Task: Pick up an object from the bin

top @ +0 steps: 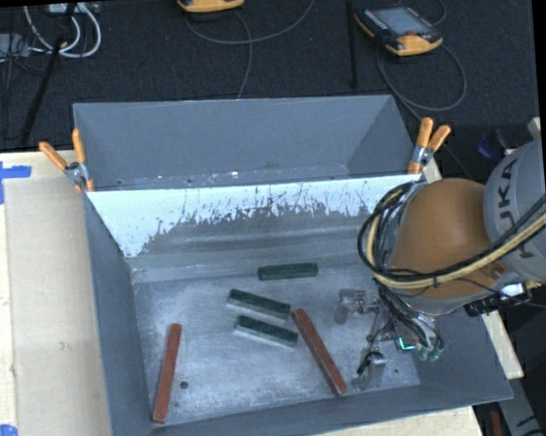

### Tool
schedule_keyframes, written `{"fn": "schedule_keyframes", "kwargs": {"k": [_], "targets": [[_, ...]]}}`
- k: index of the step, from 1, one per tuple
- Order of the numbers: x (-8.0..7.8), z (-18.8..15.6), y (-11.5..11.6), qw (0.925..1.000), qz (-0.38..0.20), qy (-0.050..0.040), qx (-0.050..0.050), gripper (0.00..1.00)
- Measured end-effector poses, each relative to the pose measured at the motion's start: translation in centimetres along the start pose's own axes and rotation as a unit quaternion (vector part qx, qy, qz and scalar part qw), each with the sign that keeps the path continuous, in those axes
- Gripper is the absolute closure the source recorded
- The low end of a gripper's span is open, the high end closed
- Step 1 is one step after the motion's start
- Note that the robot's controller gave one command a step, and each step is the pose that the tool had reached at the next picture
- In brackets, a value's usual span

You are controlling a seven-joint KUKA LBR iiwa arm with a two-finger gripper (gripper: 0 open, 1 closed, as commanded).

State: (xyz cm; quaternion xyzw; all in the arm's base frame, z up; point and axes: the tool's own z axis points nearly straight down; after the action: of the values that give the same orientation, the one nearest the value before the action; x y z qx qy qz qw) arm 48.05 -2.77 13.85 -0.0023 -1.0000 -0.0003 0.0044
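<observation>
Hanging low over the floor of the grey metal bin (249, 148), the gripper (360, 339) stands released: its two metal fingertips are spread apart, with only bare floor between them. Nothing is grasped. Above it sit the arm's smooth rounded orange cover (443, 232) and looped cables (378, 242).

Nearest item: a reddish-brown stick (319, 352), long, thin and flat-sided, lying tilted just beside the gripper on the side away from the arm. Contact cannot be confirmed.

Next out, beyond that stick: a short dark green bar (268, 331), rectangular with a pale edge, and a second green bar (259, 304) just behind it, both lying flat and aslant, close together.

Further towards the back wall: a third green bar (288, 271), lying level, apart from the pair.

Farthest from the gripper, well across the bin: a matching brown stick (167, 372), lying nearly lengthwise.

Floor surface is dull grey, scuffed and speckled whitish.
</observation>
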Motion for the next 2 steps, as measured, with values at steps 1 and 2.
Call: {"fn": "schedule_keyframes", "kwargs": {"k": [1, 2], "targets": [[-0.3, 6.9, 6.8, 0.9663, 0.257, -0.0043, -0.001, 0.0], [-4.5, 6.8, 2.1, 0.9641, 0.265, -0.0069, 0.0, 0.0]]}}
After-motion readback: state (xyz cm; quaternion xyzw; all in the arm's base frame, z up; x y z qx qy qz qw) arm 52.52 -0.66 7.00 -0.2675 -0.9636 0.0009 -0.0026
